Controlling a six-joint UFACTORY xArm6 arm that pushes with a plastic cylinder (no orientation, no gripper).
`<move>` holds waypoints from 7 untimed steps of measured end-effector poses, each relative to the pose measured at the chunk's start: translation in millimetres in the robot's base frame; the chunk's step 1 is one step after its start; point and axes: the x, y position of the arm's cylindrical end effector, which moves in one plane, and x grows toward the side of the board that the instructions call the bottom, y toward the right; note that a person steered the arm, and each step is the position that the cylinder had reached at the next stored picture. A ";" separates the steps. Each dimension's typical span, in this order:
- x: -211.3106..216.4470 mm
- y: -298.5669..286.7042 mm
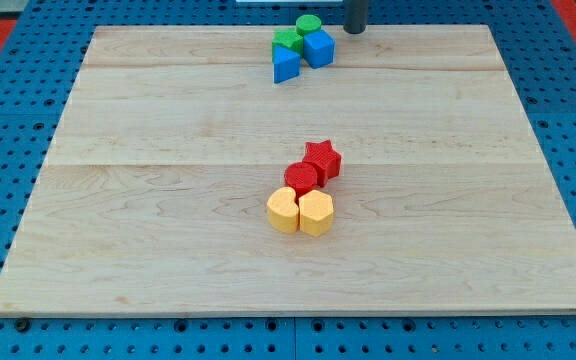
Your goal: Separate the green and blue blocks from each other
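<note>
On the wooden counter (168, 230), my tip (354, 30), with no pincer to judge, stands clear to the right of the touching green cylinder (308, 25) and blue cube (319, 48).

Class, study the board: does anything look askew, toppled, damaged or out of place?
Nothing stands out. Green and blue blocks huddle at the view's top, beside my tip; red and yellow blocks cluster mid-board. All sit flat, undamaged.
</note>
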 end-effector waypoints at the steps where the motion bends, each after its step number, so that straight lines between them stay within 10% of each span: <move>1: 0.0 0.0; 7: 7.6 -112.0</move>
